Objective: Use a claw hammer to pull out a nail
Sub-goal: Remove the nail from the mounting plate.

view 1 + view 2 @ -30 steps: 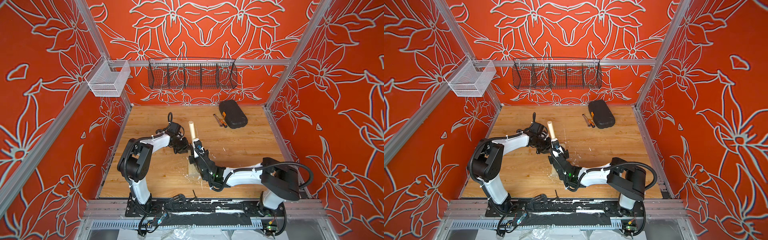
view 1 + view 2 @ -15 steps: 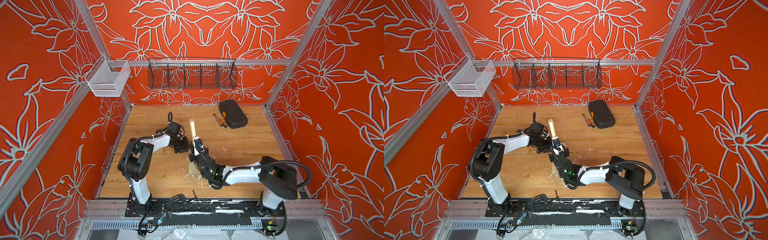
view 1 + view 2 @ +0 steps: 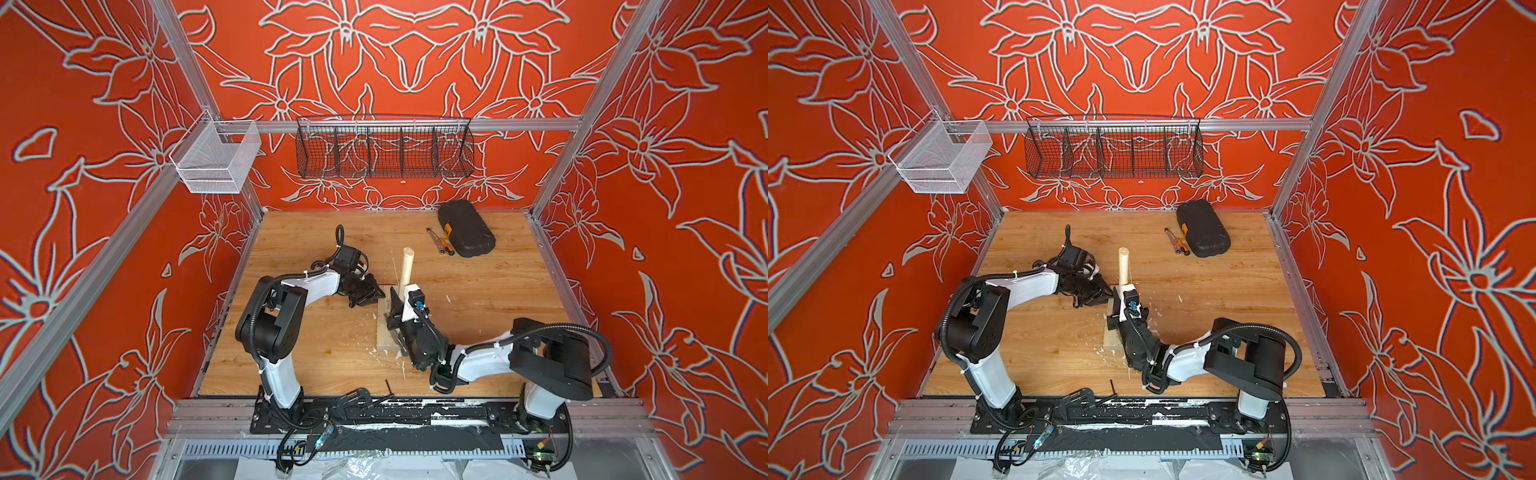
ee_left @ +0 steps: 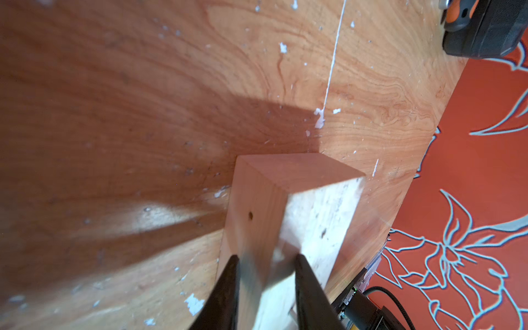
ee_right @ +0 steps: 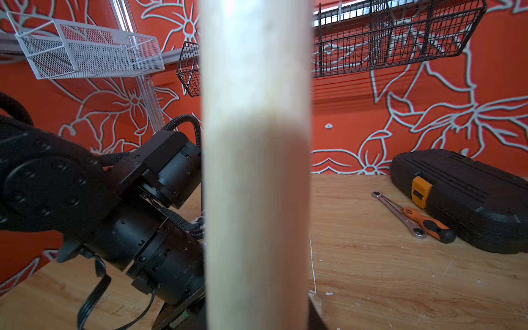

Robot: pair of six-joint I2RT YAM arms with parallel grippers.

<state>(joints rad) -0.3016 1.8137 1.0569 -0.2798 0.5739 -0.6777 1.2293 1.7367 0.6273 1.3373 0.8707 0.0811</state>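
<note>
both top views overhead, same table [image 3: 478, 291], wrist views close

A claw hammer [image 3: 405, 270] stands upright or nearly so near the middle of the wooden table [image 3: 478, 299], nearer its front edge than its back. The pale, round wooden handle [image 5: 257, 143] points up, butt end uppermost. The head is hidden below.

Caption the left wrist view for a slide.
Left gripper rests against the wooden block lying on the paint-flecked table, black case beyond.
</note>
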